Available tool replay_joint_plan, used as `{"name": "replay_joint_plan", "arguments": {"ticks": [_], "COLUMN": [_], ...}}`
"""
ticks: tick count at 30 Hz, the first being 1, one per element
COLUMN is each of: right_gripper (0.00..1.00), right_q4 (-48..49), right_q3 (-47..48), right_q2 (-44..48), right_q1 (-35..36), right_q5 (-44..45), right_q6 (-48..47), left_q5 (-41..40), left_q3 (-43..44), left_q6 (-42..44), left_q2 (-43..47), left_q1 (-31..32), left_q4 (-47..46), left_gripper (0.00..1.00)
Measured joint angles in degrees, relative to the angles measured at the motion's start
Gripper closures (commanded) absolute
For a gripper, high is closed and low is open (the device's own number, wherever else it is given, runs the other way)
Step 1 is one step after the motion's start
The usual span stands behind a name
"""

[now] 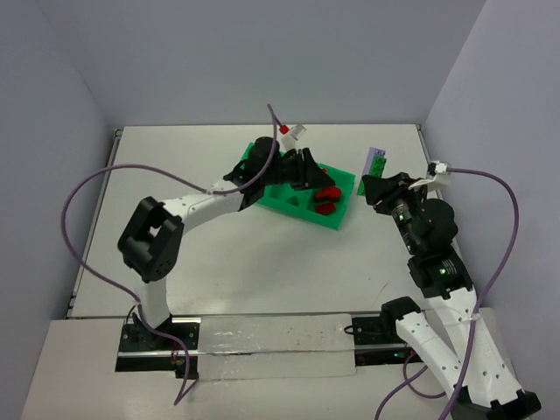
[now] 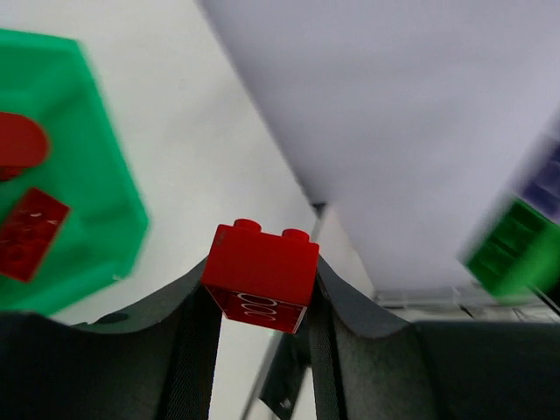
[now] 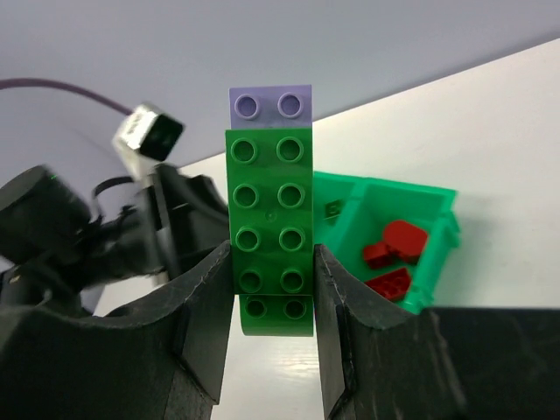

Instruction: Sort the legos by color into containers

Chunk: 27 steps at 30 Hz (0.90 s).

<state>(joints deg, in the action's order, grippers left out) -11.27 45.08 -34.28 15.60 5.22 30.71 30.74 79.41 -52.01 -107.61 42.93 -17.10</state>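
From above, the black left gripper (image 2: 262, 293) blocks the far left part of the bright green plastic tray (image 1: 293, 208), so I can't make out what sits in the compartment there. Its own camera shows it clenched on a glossy red square brick (image 2: 261, 262) with two round studs showing on top and raised rings underneath. The brick is held off the white table (image 1: 192, 157), with the tray's angled corner off to the left in that view. Part of that picture is smeared, so the loose red bricks (image 2: 29, 232) lying in the tray look soft-edged, and one of them is cut off by the frame.

The right gripper (image 3: 273, 267) is closed on a long green studded stack capped with a lavender brick (image 3: 269, 188). It stands upright between the curved dark fingers (image 3: 206, 306), which hide its lower sides. The stack is held just beyond the tray's right end, clear of it. From there the tray's thin moulded walls and dividers show plainly, with the rounded red pieces in the end compartment nearest this arm. The purple cable (image 1: 92, 188) loops over the table's left side.
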Motion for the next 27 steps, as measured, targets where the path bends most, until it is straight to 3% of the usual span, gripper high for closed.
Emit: {"name": "replay_joint_plan", "arguments": {"ticks": [3,5,6,7,11,17,21,24,27], "right_gripper": [0.89,0.89,0.89,0.89,0.89,0.88,0.88,0.88,0.88], "right_q4": [-2.3,-3.7,-4.2,-4.6,-6.1,-7.6,-8.0,-8.0,-8.0], "right_q3": [-0.3,-0.5,-0.5,-0.5,-1.0,-2.4,-3.1,-3.9,-4.0], "right_q2": [2.8,4.6,5.2,5.7,6.9,7.9,7.6,6.9,4.4], "right_q1": [-0.1,-0.1,-0.1,-0.1,-0.1,-0.1,-0.1,-0.1,-0.1], "right_q5": [1.9,2.6,2.9,3.1,3.1,2.6,1.2,-0.6,-4.1], "right_q6": [-1.1,-1.6,-1.8,-2.0,-2.3,-2.3,-2.8,-3.4,-4.3], "left_q5": [-5.3,-8.0,-9.3,-10.3,-12.5,-14.4,-16.2,-18.9,-21.7], "left_q3": [9.9,14.1,15.3,16.1,19.5,22.2,22.2,19.8,14.7], "left_q6": [3.1,4.4,4.8,5.1,6.7,8.1,9.0,9.9,10.6], "left_q2": [-7.5,-11.3,-12.7,-13.7,-17.1,-18.2,-16.8,-12.1,-2.6], "left_q1": [1.0,1.6,1.8,2.0,2.3,2.3,2.3,2.3,1.7], "left_q4": [10.7,15.8,17.9,19.6,25.4,28.8,31.0,32.6,33.9], "left_gripper": [0.79,0.60,0.34,0.21,0.05,0.03,0.10,0.22,0.25]}}
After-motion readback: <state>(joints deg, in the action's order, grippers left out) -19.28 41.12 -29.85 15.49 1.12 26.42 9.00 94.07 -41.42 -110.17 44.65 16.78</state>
